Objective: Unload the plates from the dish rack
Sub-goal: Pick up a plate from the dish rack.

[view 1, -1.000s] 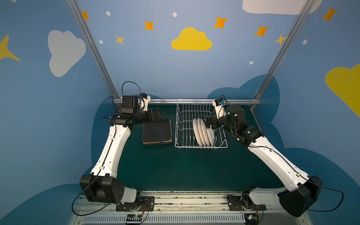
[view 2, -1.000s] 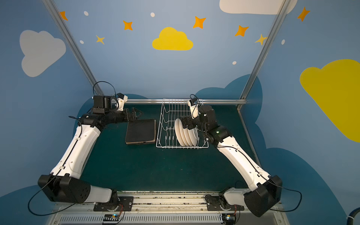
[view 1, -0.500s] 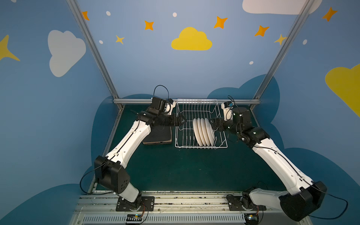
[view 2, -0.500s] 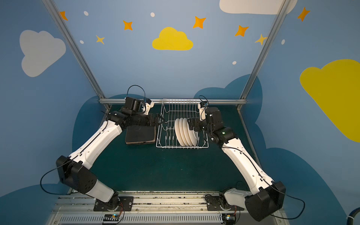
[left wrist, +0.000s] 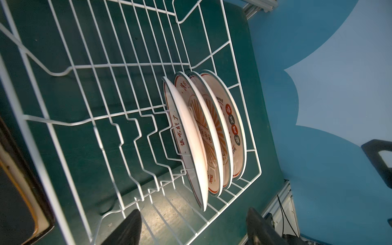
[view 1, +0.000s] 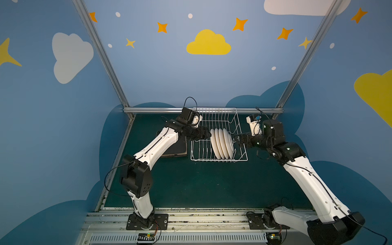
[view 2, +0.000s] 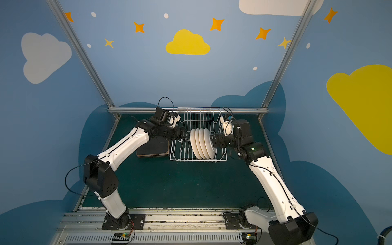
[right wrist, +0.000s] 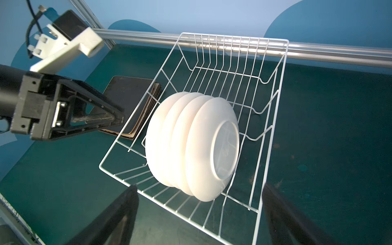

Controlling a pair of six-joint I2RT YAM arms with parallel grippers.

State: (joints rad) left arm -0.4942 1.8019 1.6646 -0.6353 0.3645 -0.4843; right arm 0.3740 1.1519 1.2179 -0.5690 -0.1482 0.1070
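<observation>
Four round white plates (view 1: 221, 143) with orange printed faces are standing on edge in the white wire dish rack (view 1: 197, 148), the row running crosswise between the two arms. The left gripper (view 1: 206, 135), the nearer one, is hovering just beside the end plate, jaws wide apart and empty, that plate's rim lying straight ahead between them. The right gripper (view 1: 237, 140), likewise spread and empty, is facing the plain backs. Black-backed square plates (right wrist: 129, 91) are lying stacked on the dark green table (view 1: 201, 184) beside the rack.

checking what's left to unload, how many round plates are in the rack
4. The round plates stand on edge, side by side in one row, in the near half of the rack. Both wrist views show four rims; none seems hidden.
</observation>
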